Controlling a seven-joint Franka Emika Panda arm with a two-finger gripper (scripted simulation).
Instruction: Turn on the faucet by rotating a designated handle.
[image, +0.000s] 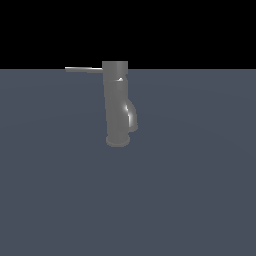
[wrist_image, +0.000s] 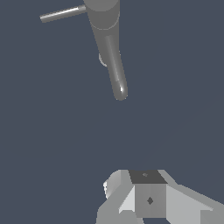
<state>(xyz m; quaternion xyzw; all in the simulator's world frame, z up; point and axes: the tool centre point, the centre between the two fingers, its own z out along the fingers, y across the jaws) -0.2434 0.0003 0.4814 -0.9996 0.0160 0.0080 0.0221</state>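
Nearest the wrist camera: gripper (wrist_image: 146, 197), grey and white angular blocks with a dark top face, only partly in frame. Its fingertips are hard to make out, so whether it is released or clenched cannot be told. It grasps nothing that shows and sits well apart from the faucet. It does not appear in the exterior view.

Item: faucet (image: 116, 102). Dark grey, glossy metal, upright cylinder on a round base flange, standing on the counter (image: 200, 190). A short curved spout leaves the body low down on the exterior view's right and bends downward, its tip above the counter near the flange. In the wrist view the faucet is seen from above, the spout reaching toward the gripper with a bright highlight at its rounded end.

Item: handle (image: 84, 69). Thin, flat, straight grey lever, sticking out level from the faucet's cylindrical top cap toward the exterior view's left. Nothing touches it.

Surface: counter, plain slate blue, uniform, meeting a black background behind the faucet's cap.

Markings: no brand, label or writing can be read on any item.

Containers: none in view.
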